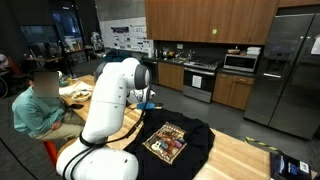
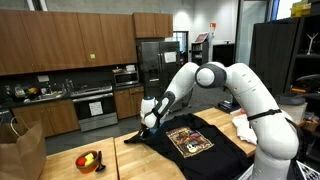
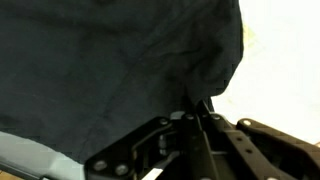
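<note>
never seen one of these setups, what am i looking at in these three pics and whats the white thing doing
The white thing is a robot arm made of jointed segments, reaching over a wooden table in a kitchen-like room. Two pictures come from cameras outside the robot, so you see the same scene from two angles. The third comes from a camera on the arm's wrist, looking along its fingers. On the table lies a black t-shirt with a printed picture on the front, and a bowl of fruit sits nearer the table's end. The fingers appear closed on the shirt's edge, where the cloth bunches. A seated person is in the background.
</note>
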Controlling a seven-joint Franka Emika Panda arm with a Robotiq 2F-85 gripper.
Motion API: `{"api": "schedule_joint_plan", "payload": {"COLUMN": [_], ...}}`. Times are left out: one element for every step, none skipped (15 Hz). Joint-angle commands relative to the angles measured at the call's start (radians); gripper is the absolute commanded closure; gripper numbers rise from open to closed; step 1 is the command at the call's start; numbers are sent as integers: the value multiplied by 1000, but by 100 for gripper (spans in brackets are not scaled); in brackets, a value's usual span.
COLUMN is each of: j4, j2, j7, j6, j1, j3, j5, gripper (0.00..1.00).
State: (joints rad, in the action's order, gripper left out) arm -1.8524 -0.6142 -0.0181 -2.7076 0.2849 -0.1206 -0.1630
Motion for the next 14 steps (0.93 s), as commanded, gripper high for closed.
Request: {"api": "schedule_joint_plan", "payload": {"j4": [-158, -181, -208, -235, -258, -287, -313, -340, -364, -384, -402, -416, -436, -451], "j2": [117, 128, 144, 153, 164, 177, 189, 198, 210, 218, 222, 226, 230, 237], "j7": [-43, -53, -71, -91, -114, -135, -157, -177, -197, -214, -228, -241, -259, -277], "j6": [-67, -83, -98, -121, -136, -156, -175, -201, -219, -236, -254, -267, -279, -287], "j1": [-2, -1, 2, 3, 8, 7, 10, 5, 7, 8, 6, 7, 15, 26], "j3": [-1, 2, 8, 14, 26, 37, 54, 69, 87, 106, 123, 141, 161, 185], "j5": [29, 33, 39, 47, 49, 53, 53, 60, 63, 64, 68, 71, 71, 69], "gripper": [99, 99, 99, 99, 99, 99, 99, 99, 99, 99, 99, 99, 99, 99]}}
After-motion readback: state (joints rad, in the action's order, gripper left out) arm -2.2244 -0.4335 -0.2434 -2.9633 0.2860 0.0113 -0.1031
